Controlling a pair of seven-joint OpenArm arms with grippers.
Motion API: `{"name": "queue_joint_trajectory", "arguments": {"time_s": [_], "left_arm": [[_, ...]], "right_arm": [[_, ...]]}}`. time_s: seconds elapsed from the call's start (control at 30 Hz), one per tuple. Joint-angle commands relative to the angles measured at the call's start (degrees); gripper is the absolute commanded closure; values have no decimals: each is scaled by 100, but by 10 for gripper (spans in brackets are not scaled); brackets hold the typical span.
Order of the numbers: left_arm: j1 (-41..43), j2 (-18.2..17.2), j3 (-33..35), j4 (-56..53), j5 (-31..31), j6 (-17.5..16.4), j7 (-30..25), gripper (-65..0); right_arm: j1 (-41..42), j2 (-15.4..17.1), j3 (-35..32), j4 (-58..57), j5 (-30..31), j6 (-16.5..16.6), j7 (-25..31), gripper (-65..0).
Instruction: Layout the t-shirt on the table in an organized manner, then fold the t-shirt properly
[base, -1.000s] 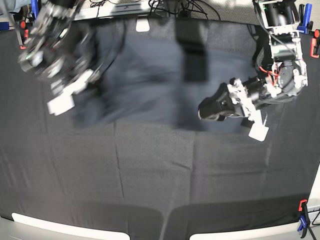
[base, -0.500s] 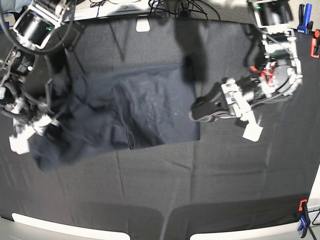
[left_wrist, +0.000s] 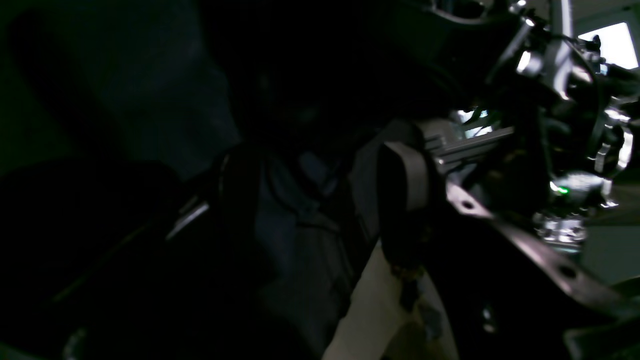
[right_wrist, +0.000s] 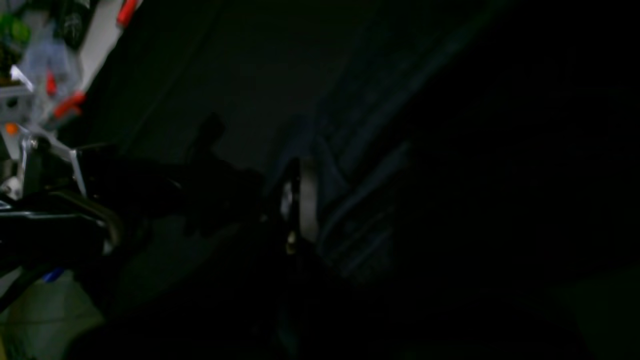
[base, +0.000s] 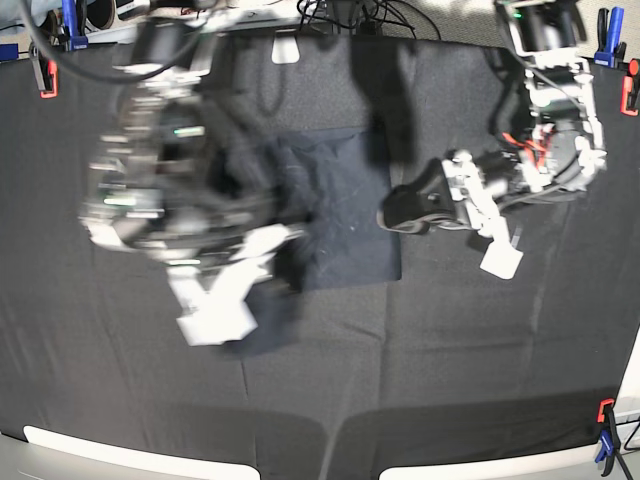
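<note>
The dark navy-grey t-shirt (base: 345, 205) lies on the black table (base: 420, 380), partly hidden by my motion-blurred right arm. My left gripper (base: 390, 217) sits at the shirt's right edge, and its jaws are part open. In the dark left wrist view, a finger (left_wrist: 405, 180) hangs near bunched fabric (left_wrist: 285, 215). My right gripper (base: 285, 232) hangs over the shirt's left part. In the right wrist view, a finger (right_wrist: 301, 200) pinches gathered folds of the t-shirt (right_wrist: 355, 210).
Red and blue clamps stand at the table's edges: far left (base: 45, 78), far right (base: 628, 92) and near right (base: 605, 425). Cables and a white block (base: 285, 48) lie along the back edge. A pale rim (base: 130, 450) runs along the front.
My right arm has swung fast from the far left towards the middle, carrying the shirt's left side over the rest. The visible shirt is narrower. My left gripper has hardly moved.
</note>
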Motion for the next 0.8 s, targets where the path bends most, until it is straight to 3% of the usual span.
{"name": "queue_joint_trajectory", "arguments": {"time_s": [0.0, 0.13, 0.3, 0.57, 0.6, 0.7, 0.77], "left_arm": [[-98, -144, -17, 103, -138, -44, -31, -346], [-96, -647, -17, 103, -138, -42, -31, -346], [-96, -1207, -17, 103, -140, -42, -31, -346], [-96, -1530, -17, 103, -142, -39, -33, -346], [-96, -1532, -17, 103, -142, -39, -31, -346], [-96, -1530, -17, 103, -142, -39, -28, -346], [-96, -1532, -17, 103, -142, -39, -28, -346]], "right_arm": [[127, -120, -109, 109, -9, -59, 149, 0], [94, -487, -479, 109, -422, -59, 149, 0], [-114, -530, -822, 109, -542, -59, 151, 0], [-334, -530, -925, 109, -584, -85, 151, 0], [-334, -530, -940, 109, -400, -81, 151, -23], [-332, -530, -999, 109, 203, -28, 153, -263], [-332, -530, -1019, 109, 610, -22, 153, -311]]}}
